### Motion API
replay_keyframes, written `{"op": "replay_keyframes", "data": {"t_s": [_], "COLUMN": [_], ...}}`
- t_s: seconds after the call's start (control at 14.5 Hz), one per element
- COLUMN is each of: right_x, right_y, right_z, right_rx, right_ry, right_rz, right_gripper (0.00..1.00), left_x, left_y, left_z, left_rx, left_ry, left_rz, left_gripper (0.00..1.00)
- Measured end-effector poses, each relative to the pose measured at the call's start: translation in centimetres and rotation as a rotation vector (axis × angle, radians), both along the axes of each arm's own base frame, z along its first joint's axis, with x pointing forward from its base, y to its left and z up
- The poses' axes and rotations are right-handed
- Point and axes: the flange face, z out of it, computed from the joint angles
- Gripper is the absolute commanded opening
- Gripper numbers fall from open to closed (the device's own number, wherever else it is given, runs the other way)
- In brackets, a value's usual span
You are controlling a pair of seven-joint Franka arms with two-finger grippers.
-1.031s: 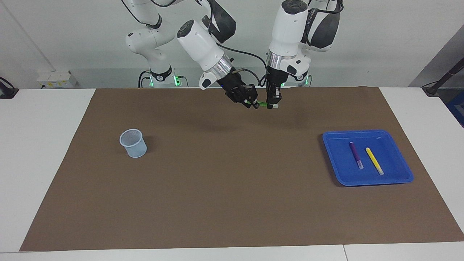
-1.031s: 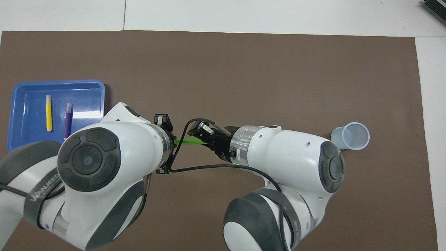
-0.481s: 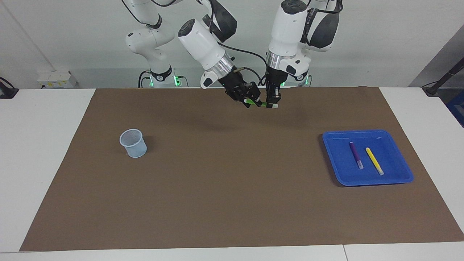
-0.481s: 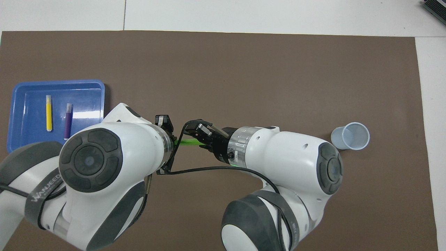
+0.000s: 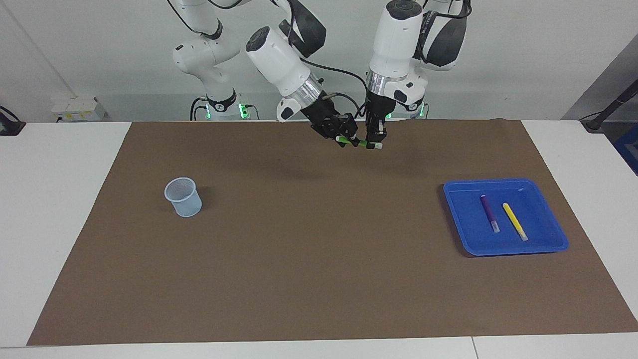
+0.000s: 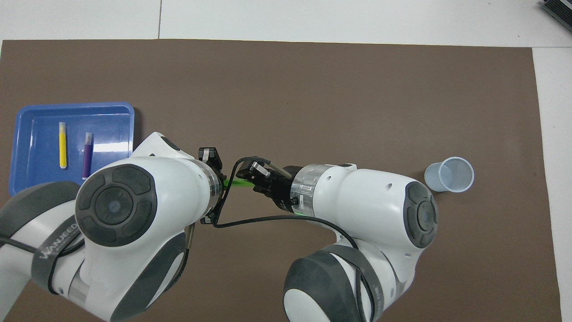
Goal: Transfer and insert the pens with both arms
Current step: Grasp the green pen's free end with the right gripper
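Handover, mid-air: my left gripper (image 5: 375,143) clamps the slim green marker pen (image 5: 360,143) level; right gripper (image 5: 345,137) at its free end, grip unclear. Seat right fully before left releases

A green marker pen (image 5: 360,143) with a pale cap end hangs level in the air over the brown mat, gripped by at least one of two black grippers. A purple pen (image 5: 489,213) and a yellow pen (image 5: 514,221), each with a whitish cap end, lie flat, side by side and apart, inside a blue tray (image 5: 458,219)
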Motion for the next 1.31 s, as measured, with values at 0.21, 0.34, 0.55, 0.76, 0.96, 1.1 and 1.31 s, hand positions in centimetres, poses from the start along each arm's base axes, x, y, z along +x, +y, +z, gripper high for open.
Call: {"op": "replay_keyframes", "data": {"t_s": [0.21, 0.34, 0.55, 0.76, 0.96, 1.1, 1.31], "right_x": [-0.27, -0.37, -0.40, -0.41, -0.41, -0.41, -0.43], "right_y": [0.14, 0.22, 0.27, 0.43, 0.44, 0.44, 0.56], "right_z": [-0.11, 0.01, 0.07, 0.51, 0.52, 0.53, 0.81], "right_rx": [-0.006, -0.005, -0.005, 0.003, 0.004, 0.004, 0.011], "right_ry": [0.019, 0.021, 0.021, 0.017, 0.016, 0.016, 0.013], "right_rz": [0.016, 0.021, 0.022, 0.021, 0.022, 0.022, 0.022], "right_gripper": [0.41, 0.41, 0.34, 0.33, 0.33, 0.26, 0.05], "left_x": [0.01, -0.01, 0.00, -0.06, -0.05, -0.05, -0.07], "left_y": [0.03, 0.03, 0.05, -0.02, -0.01, 0.00, -0.07], "left_z": [-0.01, -0.04, -0.05, -0.12, -0.11, -0.11, -0.22], "left_rx": [0.000, 0.001, 0.001, -0.001, -0.001, -0.001, -0.002], "left_ry": [0.001, 0.002, 0.003, 0.006, 0.005, 0.005, 0.008], "left_rz": [0.001, 0.001, 0.003, 0.014, 0.014, 0.014, 0.018], "left_gripper": [0.04, 0.04, 0.04, 0.04, 0.04, 0.04, 0.04]}}
